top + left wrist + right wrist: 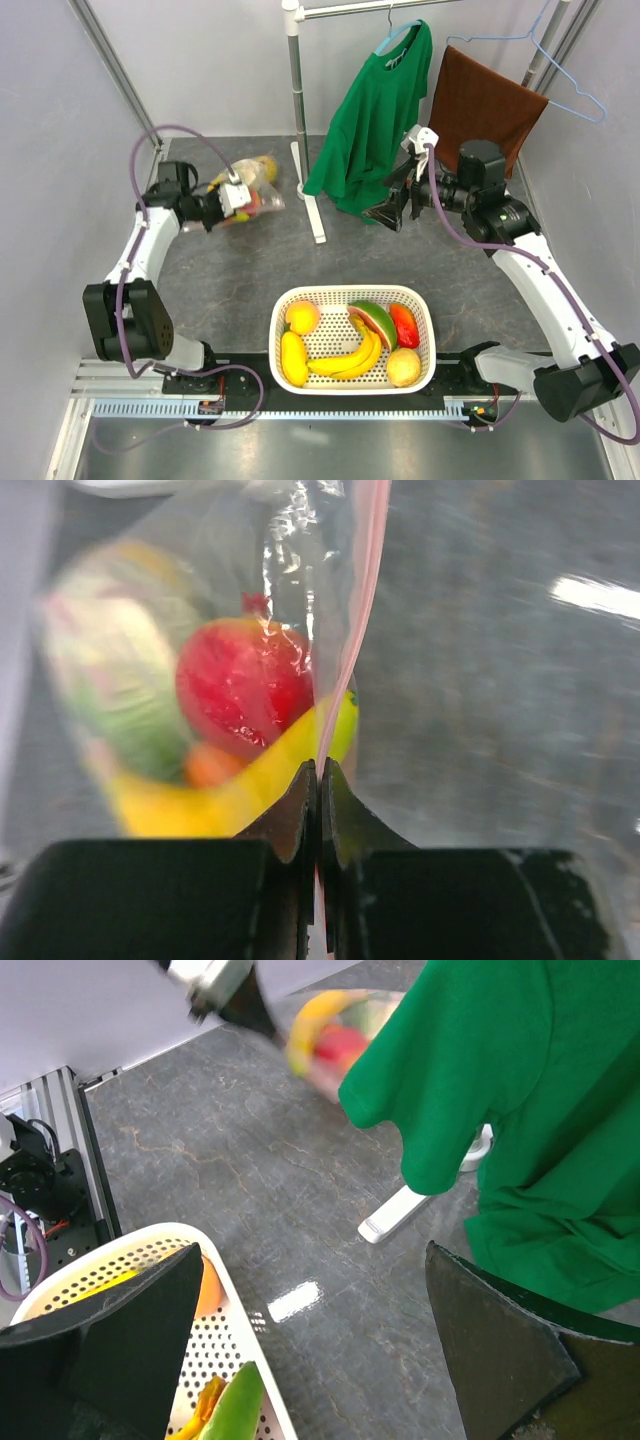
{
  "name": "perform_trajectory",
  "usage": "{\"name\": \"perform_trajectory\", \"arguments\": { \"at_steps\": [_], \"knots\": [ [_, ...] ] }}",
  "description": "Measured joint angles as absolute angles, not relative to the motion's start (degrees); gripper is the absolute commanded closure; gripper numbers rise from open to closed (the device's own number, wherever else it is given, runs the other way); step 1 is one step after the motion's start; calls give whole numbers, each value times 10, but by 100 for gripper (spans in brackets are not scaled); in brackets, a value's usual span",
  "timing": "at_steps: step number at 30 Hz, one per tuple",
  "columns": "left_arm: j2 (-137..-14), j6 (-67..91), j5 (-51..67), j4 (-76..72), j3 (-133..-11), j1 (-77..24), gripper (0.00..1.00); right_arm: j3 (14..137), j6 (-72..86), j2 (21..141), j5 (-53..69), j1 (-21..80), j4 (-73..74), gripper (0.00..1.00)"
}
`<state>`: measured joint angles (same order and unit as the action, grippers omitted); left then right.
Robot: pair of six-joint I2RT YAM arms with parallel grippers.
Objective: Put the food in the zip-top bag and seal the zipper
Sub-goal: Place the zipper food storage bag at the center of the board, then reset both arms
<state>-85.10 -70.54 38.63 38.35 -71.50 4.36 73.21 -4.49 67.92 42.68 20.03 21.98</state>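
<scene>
The clear zip-top bag is at the far left, with food inside. In the left wrist view the bag holds a green leafy head, a red fruit, an orange piece and something yellow. My left gripper is shut on the pink zipper strip, and the strip runs out between its closed jaws. My right gripper is open and empty, raised beside the green shirt. Its fingers stand wide apart, and this view also shows the bag.
A white basket at the near middle holds an orange fruit, bananas, a watermelon slice, a red piece and a round yellow fruit. A rack pole carries a green shirt and brown cloth.
</scene>
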Motion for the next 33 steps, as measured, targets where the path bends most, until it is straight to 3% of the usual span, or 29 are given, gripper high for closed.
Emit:
{"name": "perform_trajectory", "arguments": {
  "at_steps": [3, 6, 7, 8, 14, 23, 33],
  "knots": [
    [-801, -747, 394, 408, -607, 41, 88, 730, -54, 675, 423, 200, 229, 2],
    [-746, -761, 396, 425, -546, 40, 53, 715, -61, 668, 416, 200, 236, 2],
    [-731, -762, 396, 430, -536, 40, 24, 709, -63, 665, 414, 200, 241, 2],
    [-718, -759, 397, 433, -529, 40, 2, 701, -64, 661, 409, 200, 245, 2],
    [-656, -605, 423, 456, -548, 40, 0, 677, -73, 626, 372, 200, 287, 2],
    [-608, -254, 399, 483, -771, 40, 0, 671, -56, 539, 299, 196, 354, 2],
    [-547, -130, 330, 556, -770, 40, 0, 639, -34, 482, 208, 118, 428, 2]
  ]
}}
